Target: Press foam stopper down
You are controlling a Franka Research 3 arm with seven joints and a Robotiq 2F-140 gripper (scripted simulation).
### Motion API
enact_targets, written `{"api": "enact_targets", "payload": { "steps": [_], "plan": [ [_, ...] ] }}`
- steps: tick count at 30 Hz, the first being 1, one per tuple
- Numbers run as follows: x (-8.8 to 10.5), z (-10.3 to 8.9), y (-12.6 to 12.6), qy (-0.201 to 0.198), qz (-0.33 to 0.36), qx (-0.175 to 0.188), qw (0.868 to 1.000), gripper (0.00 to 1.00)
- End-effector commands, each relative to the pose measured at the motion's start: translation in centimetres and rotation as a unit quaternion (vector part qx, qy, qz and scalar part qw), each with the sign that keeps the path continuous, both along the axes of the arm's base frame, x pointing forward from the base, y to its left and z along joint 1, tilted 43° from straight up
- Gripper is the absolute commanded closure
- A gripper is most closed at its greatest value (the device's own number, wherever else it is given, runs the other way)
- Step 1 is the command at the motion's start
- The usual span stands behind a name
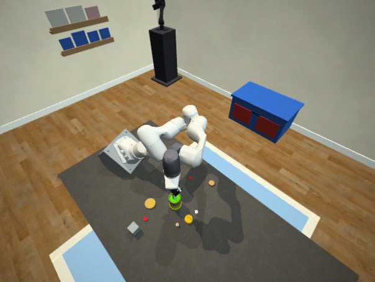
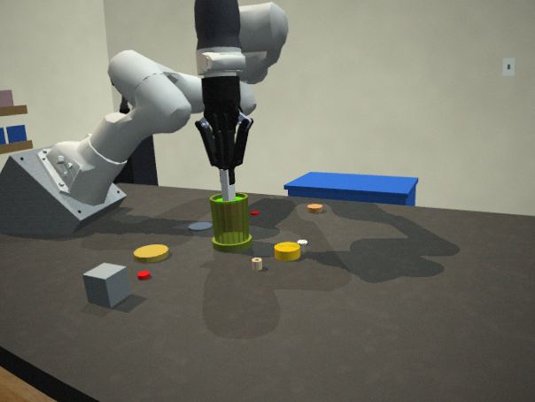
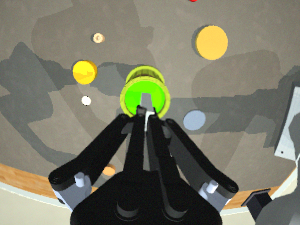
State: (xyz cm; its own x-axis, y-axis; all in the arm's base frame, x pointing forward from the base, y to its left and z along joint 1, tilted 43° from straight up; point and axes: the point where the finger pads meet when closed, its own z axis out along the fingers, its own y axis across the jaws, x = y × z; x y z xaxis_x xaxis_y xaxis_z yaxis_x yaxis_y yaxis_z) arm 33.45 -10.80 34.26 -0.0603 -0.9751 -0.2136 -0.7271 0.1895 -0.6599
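Observation:
The see-through olive jar (image 1: pixel 175 206) (image 2: pixel 230 228) (image 3: pixel 145 73) stands upright. The bright green foam stopper (image 1: pixel 177 199) (image 2: pixel 238 198) (image 3: pixel 132 98) is inside its mouth, and its top looks a little below the rim in the exterior view. My gripper (image 1: pixel 175 197) (image 2: pixel 228 197) (image 3: pixel 145 100) is shut on a pale grey bar, pointing down. The bar reaches inside the rim and appears to touch the stopper's top near the middle. The fingers hide part of the stopper. How far it is pressed in is hard to tell exactly.
Near the jar lie a yellow-orange disc (image 1: pixel 150 203) (image 2: pixel 151 252) (image 3: pixel 212 42), a yellow disc (image 1: pixel 189 218) (image 2: pixel 287 251) (image 3: pixel 85 72), a small tan ring (image 2: pixel 257 264), a white piece (image 3: pixel 86 100) and a blue-grey disc (image 2: pixel 200 227) (image 3: pixel 194 120). A grey cube (image 1: pixel 133 228) (image 2: pixel 107 284) stands farther off.

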Motion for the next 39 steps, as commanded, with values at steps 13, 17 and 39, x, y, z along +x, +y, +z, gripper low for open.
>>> {"api": "enact_targets", "payload": {
  "steps": [13,17,39],
  "plan": [
    [-0.1,-0.6,0.5,0.006,0.003,0.010,1.000,1.00],
    [-0.1,-0.5,0.5,0.006,0.003,0.010,1.000,1.00],
    [-3.0,3.1,-0.6,0.006,0.003,0.010,1.000,1.00]
  ]
}}
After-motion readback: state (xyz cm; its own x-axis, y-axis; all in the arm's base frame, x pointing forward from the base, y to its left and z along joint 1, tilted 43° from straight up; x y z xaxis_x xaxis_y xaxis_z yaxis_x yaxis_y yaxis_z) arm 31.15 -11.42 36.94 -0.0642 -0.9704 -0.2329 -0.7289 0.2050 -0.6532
